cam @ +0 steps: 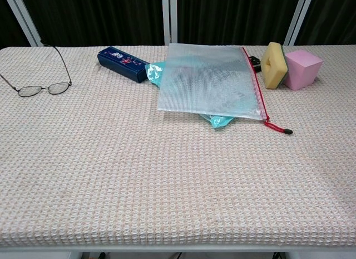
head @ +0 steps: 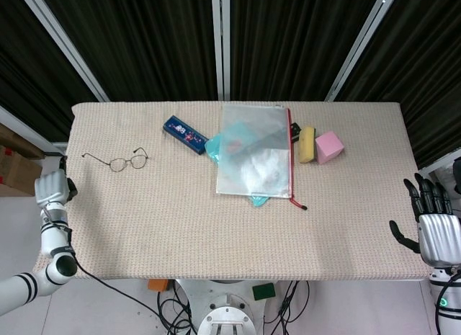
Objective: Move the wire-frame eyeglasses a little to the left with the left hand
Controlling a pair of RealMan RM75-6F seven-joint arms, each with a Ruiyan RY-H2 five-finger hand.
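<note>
Wire-frame eyeglasses (head: 117, 161) lie flat near the table's (head: 180, 227) left edge, temples unfolded, well left of the blue box (head: 184, 134). Nothing touches them. Left hand (head: 52, 187) sits off the table's left edge, holding nothing; whether its fingers are curled or apart I cannot tell. Right hand (head: 432, 223) idle beyond the right edge, fingers spread, empty. Judgement: move looks unfinished. Reach back in to the glasses; avoid snagging the thin frame.

Lab test bench: black curtains (head: 144, 39), cloth-covered table (head: 180, 227), loose cables (head: 173, 306) on floor.
</note>
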